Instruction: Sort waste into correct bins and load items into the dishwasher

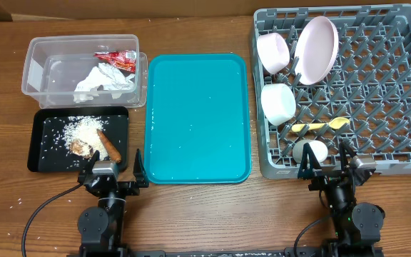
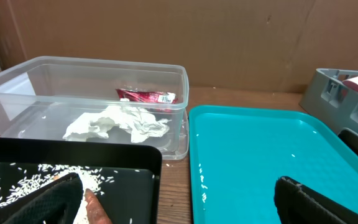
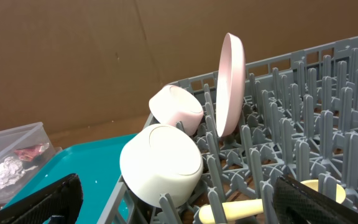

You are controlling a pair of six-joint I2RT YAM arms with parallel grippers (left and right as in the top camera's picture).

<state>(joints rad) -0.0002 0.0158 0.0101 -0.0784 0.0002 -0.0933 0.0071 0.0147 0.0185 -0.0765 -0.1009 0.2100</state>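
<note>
While both arms sit at the near edge of the table, their jaws stand spread wide and hold nothing. The left gripper hangs over the gap between the black tray and the teal serving tray. In the left wrist view one of its fingers is over the black tray's near-right corner and the other is over the teal tray. The right gripper hangs at the near edge of the grey dish rack, just beside the small white cup, which sits in the rack's near-left corner.

The waste lies in the two bins at the left. The crumpled white napkin and the red-and-white wrapper are in the clear tub, the wrapper towards the far wall. The rice is spread over the black tray with the brown chunks beside it (a few loose grains also lie on the table in front of the tray's left side).

In the rack, the pale pink plate stands on edge between pegs, leaning a little, in the far-left part. One white bowl lies on its side just left of it, and a second bowl lies nearer, also tipped on its side. The yellow spoon lies across the pegs between the second bowl and the cup. A few pale specks dot the teal tray.
</note>
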